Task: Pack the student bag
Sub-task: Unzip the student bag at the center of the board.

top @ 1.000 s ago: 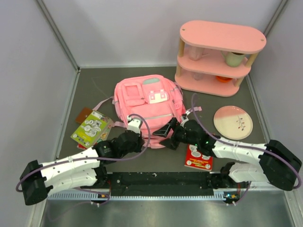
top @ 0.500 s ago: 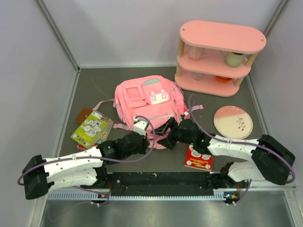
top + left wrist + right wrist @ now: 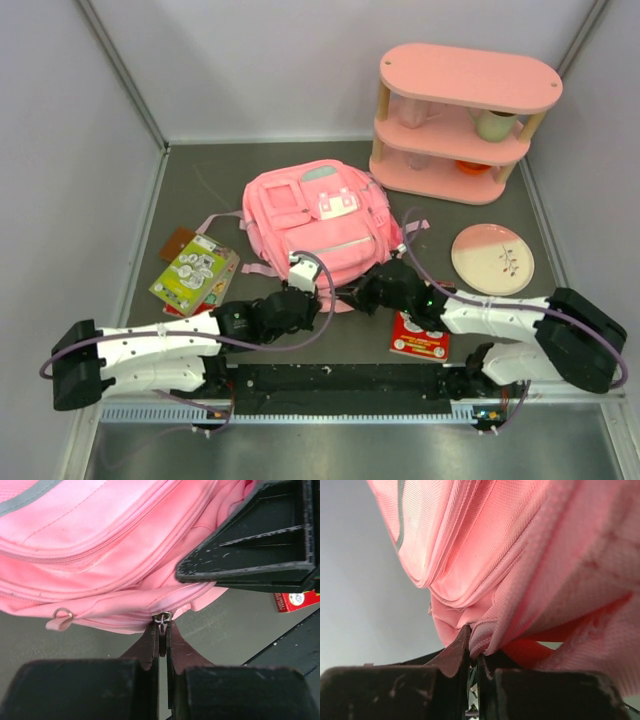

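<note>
L gripper pinched shut on metal zip pull at near edge of big pink fabric backpack; R gripper clamps backpack fabric alongside.

Bright even overhead light, soft shadows, top view sharp, wrist foregrounds blurred

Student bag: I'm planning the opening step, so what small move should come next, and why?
Probably the left gripper should draw the zipper pull along its track. Its jaws are shut on that pull, the right gripper pinches a fabric edge of the student bag nearby, which should brace it, and no opening shows in the bag.
</note>
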### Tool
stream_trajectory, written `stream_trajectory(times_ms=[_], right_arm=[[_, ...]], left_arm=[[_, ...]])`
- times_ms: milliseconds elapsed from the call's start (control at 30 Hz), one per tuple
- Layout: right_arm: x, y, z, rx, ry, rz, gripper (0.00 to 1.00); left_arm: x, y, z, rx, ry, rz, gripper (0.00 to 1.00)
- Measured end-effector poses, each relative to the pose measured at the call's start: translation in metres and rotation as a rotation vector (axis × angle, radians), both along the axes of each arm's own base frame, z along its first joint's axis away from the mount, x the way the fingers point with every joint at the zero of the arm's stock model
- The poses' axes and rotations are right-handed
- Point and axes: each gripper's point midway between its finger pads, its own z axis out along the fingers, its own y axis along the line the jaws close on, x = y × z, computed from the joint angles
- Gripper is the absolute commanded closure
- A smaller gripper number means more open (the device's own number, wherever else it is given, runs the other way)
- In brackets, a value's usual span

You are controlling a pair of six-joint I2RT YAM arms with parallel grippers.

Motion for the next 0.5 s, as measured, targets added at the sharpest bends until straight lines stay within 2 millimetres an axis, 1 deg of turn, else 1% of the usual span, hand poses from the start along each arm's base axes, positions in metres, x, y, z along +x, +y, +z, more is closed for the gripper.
stream_trajectory(times_ms=[67,133,200,300,400,500], right_arm=[[-0.001,-0.006,0.007,0.017,-0.025,-0.012,1.00],[0.000,-0.012,0.019,0.036,-0.061,-0.025,1.00],[0.001,-0.018,0.034,0.053,-0.106,-0.031,1.00],[0.001,-0.025,0.057,0.084,-0.170,-0.035,1.00],[0.001,-0.031,0.068,0.093,-0.202,-0.043,1.00],[0.000,-0.036,0.071,0.096,-0.215,-0.048,1.00]], left_arm=[[0.002,0.002,0.005,-0.016,-0.014,0.025,1.00],[0.005,0.007,0.012,-0.038,-0.028,0.063,1.00],[0.011,0.013,0.022,-0.082,-0.030,0.111,1.00],[0.019,0.010,0.039,-0.169,-0.023,0.141,1.00],[0.028,0.013,0.048,-0.215,-0.008,0.171,1.00],[0.031,0.014,0.050,-0.237,0.016,0.184,1.00]])
